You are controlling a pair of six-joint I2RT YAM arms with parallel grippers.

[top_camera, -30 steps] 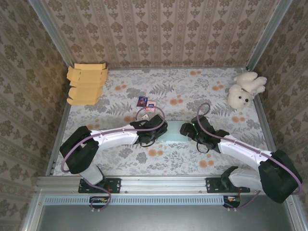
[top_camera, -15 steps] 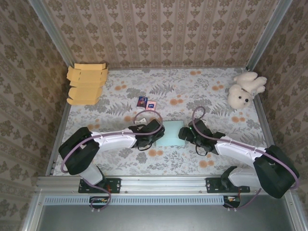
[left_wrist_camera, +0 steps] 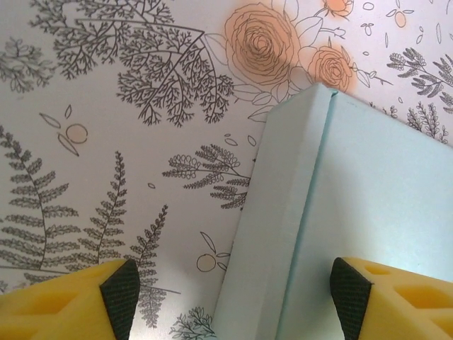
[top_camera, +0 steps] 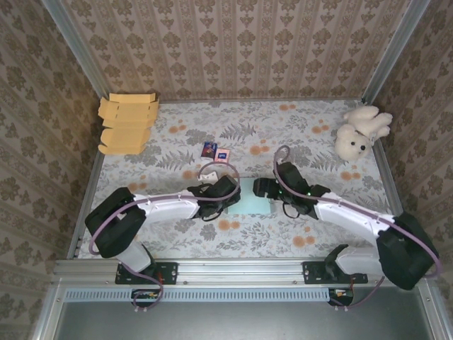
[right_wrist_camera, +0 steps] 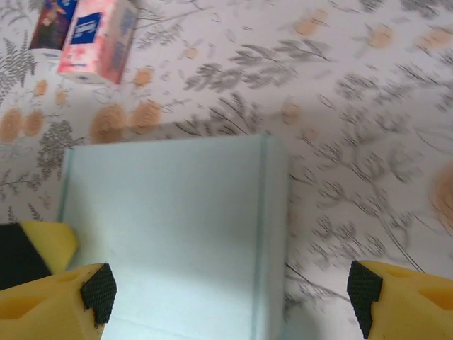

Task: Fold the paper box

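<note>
Nearest, toward the near edge of the flowered table and roughly midway between its left and right edges, a pale blue paper box lying flat with its lid face up. Flanked by both arms: left gripper at the box's left side, right gripper at its far right corner. From the left wrist, left gripper spread wide and released, one black-tipped yellow finger over bare table, the other over the lid, the box's left edge and folded side wall running up between them. From the right wrist, right gripper likewise spread and holding nothing, fingers well apart with the box and its creased right edge below, picture somewhat blurred. Farther back, just beyond the box, two small printed packets side by side, also seen from the right wrist. Farthest, an unfolded tan cardboard box in the far left corner and a white teddy bear near the far right corner.
</note>
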